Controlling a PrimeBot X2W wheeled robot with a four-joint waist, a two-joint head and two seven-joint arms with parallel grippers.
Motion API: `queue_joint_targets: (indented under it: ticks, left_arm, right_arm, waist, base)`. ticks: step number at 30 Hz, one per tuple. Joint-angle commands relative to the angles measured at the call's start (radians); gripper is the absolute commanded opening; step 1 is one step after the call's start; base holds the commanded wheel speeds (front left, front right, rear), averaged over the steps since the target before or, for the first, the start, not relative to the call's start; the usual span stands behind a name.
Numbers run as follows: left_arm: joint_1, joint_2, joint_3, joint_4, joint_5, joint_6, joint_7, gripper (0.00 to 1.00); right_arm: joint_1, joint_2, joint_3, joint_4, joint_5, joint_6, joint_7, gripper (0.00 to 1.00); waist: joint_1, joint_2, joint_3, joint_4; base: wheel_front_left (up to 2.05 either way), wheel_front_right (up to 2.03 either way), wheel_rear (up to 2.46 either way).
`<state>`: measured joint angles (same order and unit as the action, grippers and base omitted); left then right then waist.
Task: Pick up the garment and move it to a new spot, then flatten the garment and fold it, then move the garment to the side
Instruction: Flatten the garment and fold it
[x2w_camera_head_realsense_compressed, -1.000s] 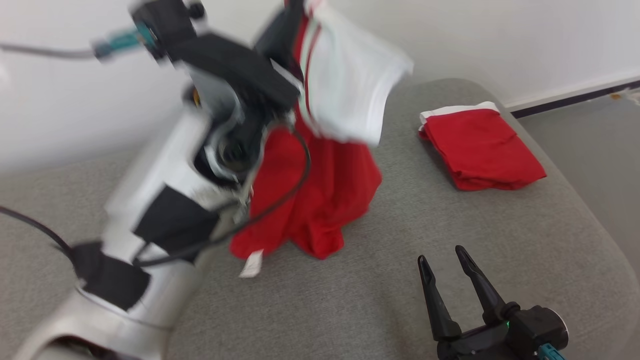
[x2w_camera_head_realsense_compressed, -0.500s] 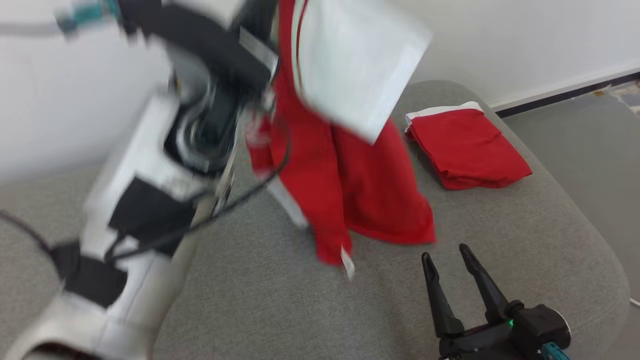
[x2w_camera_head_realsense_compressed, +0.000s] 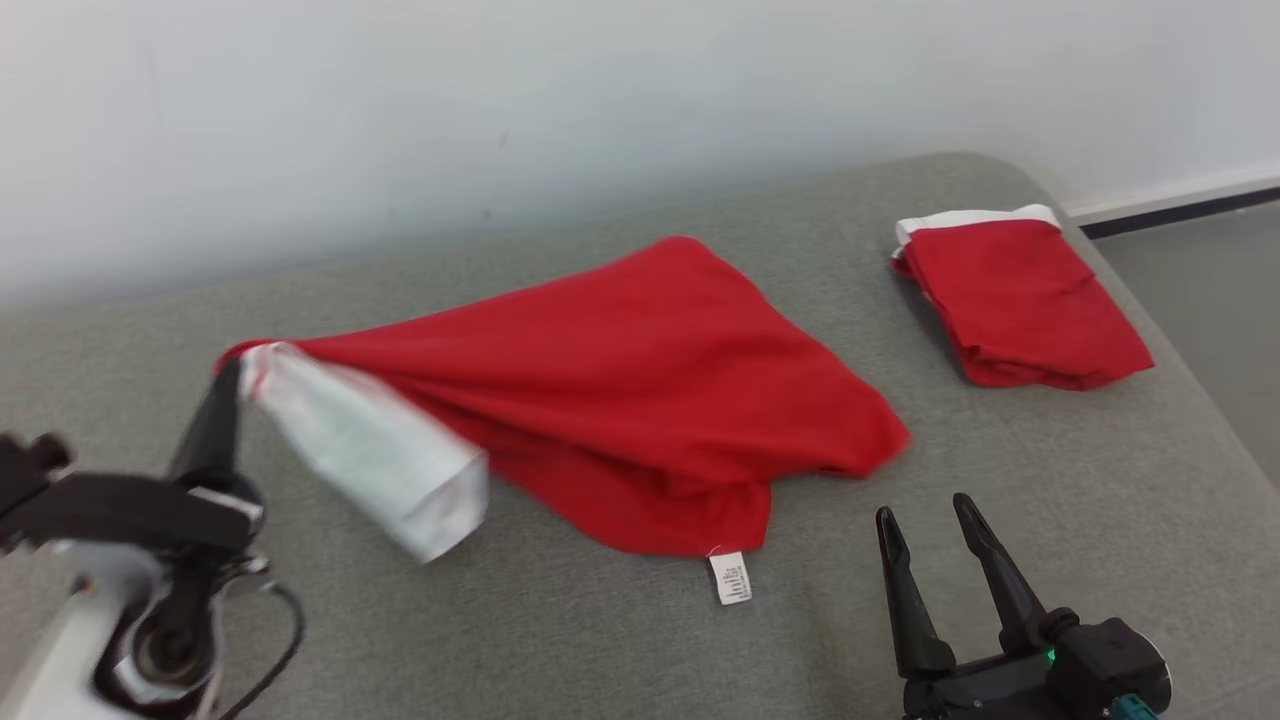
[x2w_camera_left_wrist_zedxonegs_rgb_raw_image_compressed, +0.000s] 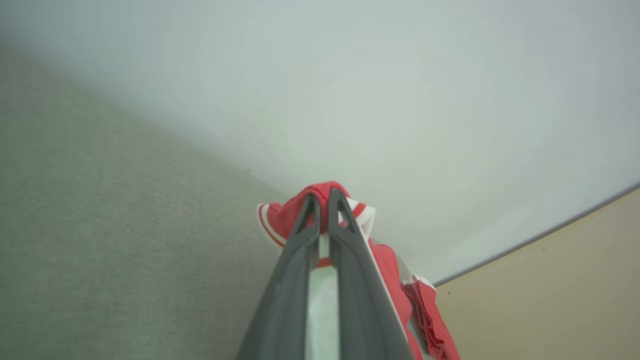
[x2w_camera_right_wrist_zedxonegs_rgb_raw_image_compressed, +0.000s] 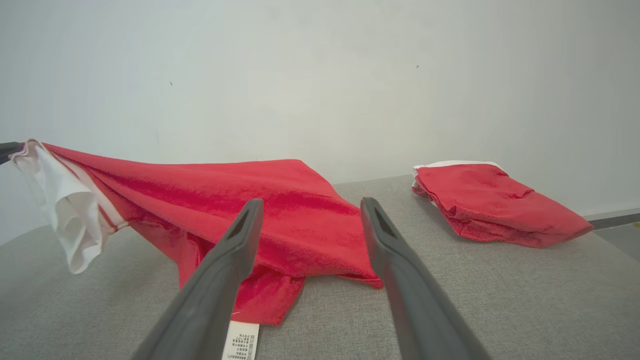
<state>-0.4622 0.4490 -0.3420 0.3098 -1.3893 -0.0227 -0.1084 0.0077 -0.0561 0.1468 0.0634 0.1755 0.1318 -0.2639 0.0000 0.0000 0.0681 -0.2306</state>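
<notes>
A red garment (x2w_camera_head_realsense_compressed: 620, 390) with a white sleeve (x2w_camera_head_realsense_compressed: 375, 465) lies spread over the middle of the grey couch seat (x2w_camera_head_realsense_compressed: 560, 640); its white tag (x2w_camera_head_realsense_compressed: 732, 578) points to the front. My left gripper (x2w_camera_head_realsense_compressed: 232, 372) is shut on the garment's left end, holding that end and the sleeve a little above the seat. In the left wrist view the closed fingertips (x2w_camera_left_wrist_zedxonegs_rgb_raw_image_compressed: 322, 197) pinch the red and white striped hem (x2w_camera_left_wrist_zedxonegs_rgb_raw_image_compressed: 285, 222). My right gripper (x2w_camera_head_realsense_compressed: 925, 515) stands open near the front right, empty, just right of the tag. The right wrist view looks between its fingers (x2w_camera_right_wrist_zedxonegs_rgb_raw_image_compressed: 235, 250) at the garment (x2w_camera_right_wrist_zedxonegs_rgb_raw_image_compressed: 240, 200).
A folded red garment (x2w_camera_head_realsense_compressed: 1025, 300) with a white edge lies at the seat's back right corner, seen also as the folded pile (x2w_camera_right_wrist_zedxonegs_rgb_raw_image_compressed: 492, 202). A pale wall (x2w_camera_head_realsense_compressed: 600, 100) runs behind the couch. Grey floor (x2w_camera_head_realsense_compressed: 1210, 290) lies to the right.
My left arm has swung down and to the left with the garment, which hung high before and now lies spread on the seat. The head camera has shifted. The right gripper has stayed put.
</notes>
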Motion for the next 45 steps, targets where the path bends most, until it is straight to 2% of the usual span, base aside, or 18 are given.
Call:
queue_joint_targets:
  ticks: [1,7,10,13,14,15,16,17,18,21,25,30,37,45]
  left_arm:
    - [0.054,0.031,0.036,-0.033,-0.012,0.017,-0.033,0.00]
    - [0.184,0.086,0.106,-0.081,-0.054,0.077,-0.052,0.00]
    - [0.243,0.120,0.123,-0.088,-0.025,0.107,-0.083,0.00]
    - [0.286,0.114,0.144,-0.096,0.000,0.124,-0.118,0.00]
    - [0.297,0.113,0.150,-0.099,0.017,0.127,-0.128,0.05]
    - [0.308,0.111,0.153,-0.101,0.035,0.128,-0.136,0.24]
    - [0.318,0.107,0.156,-0.105,0.056,0.130,-0.143,0.48]
    - [0.324,0.100,0.159,-0.109,0.086,0.131,-0.149,0.97]
    - [0.325,0.094,0.165,-0.115,0.116,0.132,-0.153,1.00]
    - [0.339,0.058,0.207,-0.145,0.249,0.134,-0.156,1.00]
    - [0.377,-0.016,0.254,-0.210,0.489,0.131,-0.156,1.00]
    - [0.456,-0.127,0.248,-0.267,0.709,0.120,-0.156,1.00]
    - [0.529,-0.237,0.201,-0.262,0.834,0.087,-0.157,1.00]
    - [0.518,-0.280,0.173,-0.223,0.890,0.045,-0.156,1.00]
  right_arm:
    - [0.003,0.001,0.000,-0.001,-0.004,-0.003,-0.001,1.00]
    - [-0.002,0.000,0.000,-0.002,-0.008,-0.003,-0.001,1.00]
    - [-0.003,-0.002,0.004,0.001,-0.008,-0.003,-0.001,1.00]
    - [-0.003,-0.004,0.004,0.006,-0.006,-0.003,-0.001,1.00]
    - [-0.002,-0.004,0.004,0.007,-0.006,-0.003,-0.001,1.00]
    - [-0.001,-0.005,0.005,0.010,-0.005,-0.003,-0.001,1.00]
    - [0.000,-0.006,0.007,0.014,-0.003,-0.003,-0.001,1.00]
    - [0.002,-0.006,0.007,0.018,-0.001,-0.003,-0.001,1.00]
    - [0.003,-0.007,0.010,0.023,0.001,-0.003,-0.001,1.00]
    - [-0.002,-0.009,0.024,0.045,0.012,-0.003,-0.001,1.00]
    - [-0.017,-0.015,0.052,0.088,0.031,-0.003,-0.001,1.00]
    - [-0.055,-0.022,0.088,0.182,0.068,-0.003,-0.001,1.00]
    - [-0.155,-0.039,0.132,0.401,0.131,-0.003,-0.001,1.00]
    - [-0.262,-0.060,0.157,0.588,0.168,-0.003,-0.001,1.00]
  waist:
    - [0.0000,0.0000,0.013,0.036]
    - [0.0000,0.0000,0.018,0.058]
    - [0.0000,0.0000,0.019,0.064]
    - [0.0000,0.0000,0.019,0.069]
    - [0.0000,0.0000,0.018,0.072]
    - [0.0000,0.0000,0.016,0.075]
    - [0.0000,0.0000,0.014,0.078]
    - [0.0000,0.0000,0.012,0.082]
    - [0.0000,0.0000,0.011,0.085]
    - [0.0000,0.0000,0.003,0.094]
    - [0.0000,0.0000,-0.010,0.108]
    - [0.0000,0.0000,-0.025,0.130]
    - [0.0000,0.0000,-0.038,0.187]
    - [0.0000,0.0000,-0.031,0.273]
  base:
    - [0.00,0.00,0.00]
    - [0.00,0.00,0.00]
    - [0.00,0.00,0.00]
    - [0.00,0.00,0.00]
    - [0.00,0.00,0.00]
    - [0.00,0.00,0.00]
    - [0.00,0.00,0.00]
    - [0.00,0.00,0.00]
    - [0.00,0.00,0.00]
    - [0.00,0.00,0.00]
    - [0.00,0.00,0.00]
    - [0.00,0.00,0.00]
    - [0.00,0.00,0.00]
    - [0.00,0.00,0.00]
